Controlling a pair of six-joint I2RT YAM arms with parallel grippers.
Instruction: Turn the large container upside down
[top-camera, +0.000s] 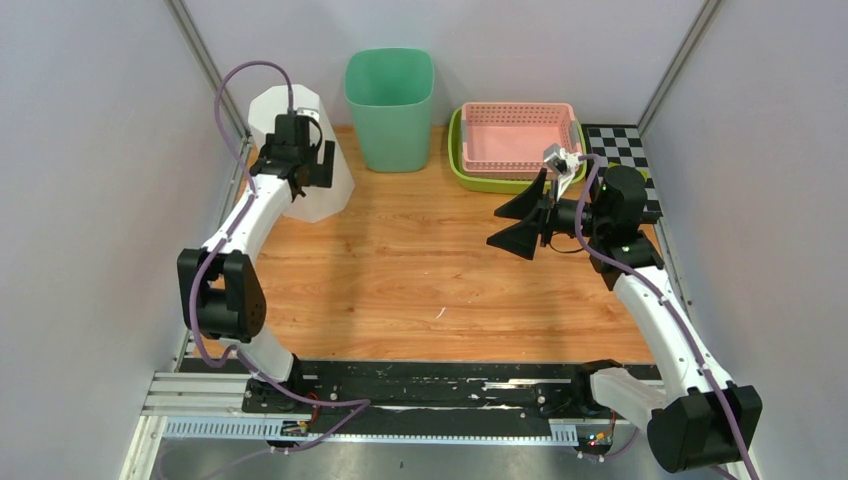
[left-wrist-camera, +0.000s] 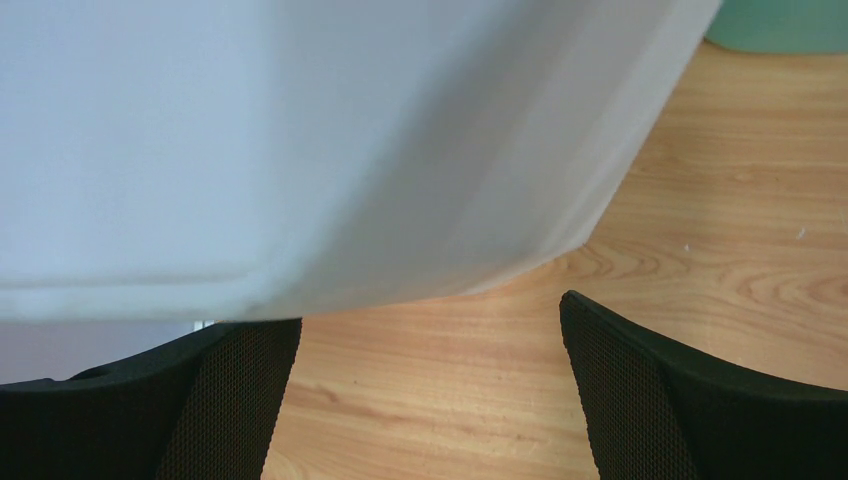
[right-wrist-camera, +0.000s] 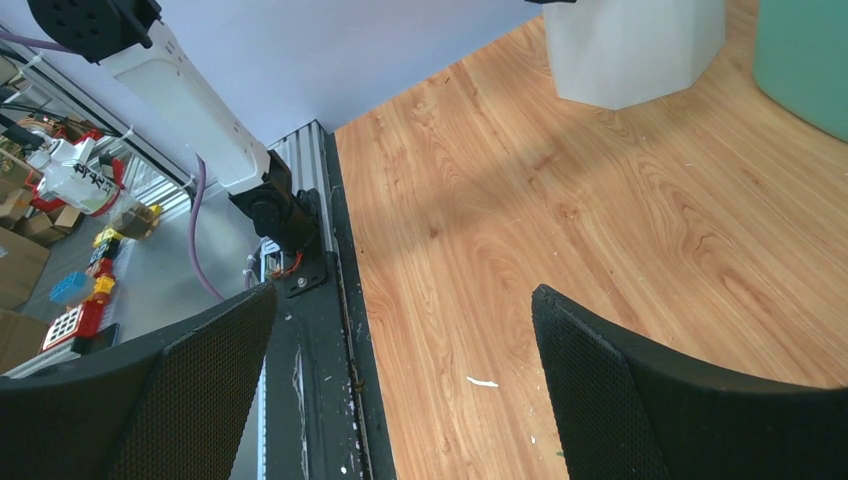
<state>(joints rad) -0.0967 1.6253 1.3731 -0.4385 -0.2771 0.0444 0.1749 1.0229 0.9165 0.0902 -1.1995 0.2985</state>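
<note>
The left gripper (left-wrist-camera: 430, 325) has its jaws fully apart and grips nothing. Its black, mesh-textured fingers (left-wrist-camera: 230, 400) sit close to the large white container (left-wrist-camera: 300, 150), and contact cannot be confirmed. The container is a smooth, translucent, faceted plastic body standing at the far left of the wood-grain table (top-camera: 400, 280). The right gripper (top-camera: 495, 227) is likewise spread wide and empty above the table's right side.

Colour rundown: the large container (top-camera: 335, 195) at 10 o'clock is frosted white. The wastebasket (top-camera: 390, 110) at 12 is mint green. At 1 o'clock, a pink slotted basket (top-camera: 515, 150) in a lime-green tray (top-camera: 470, 178). There's a black-and-white checkerboard (top-camera: 620, 145) at 2. The table (top-camera: 400, 270) is honey-coloured wood grain.
</note>
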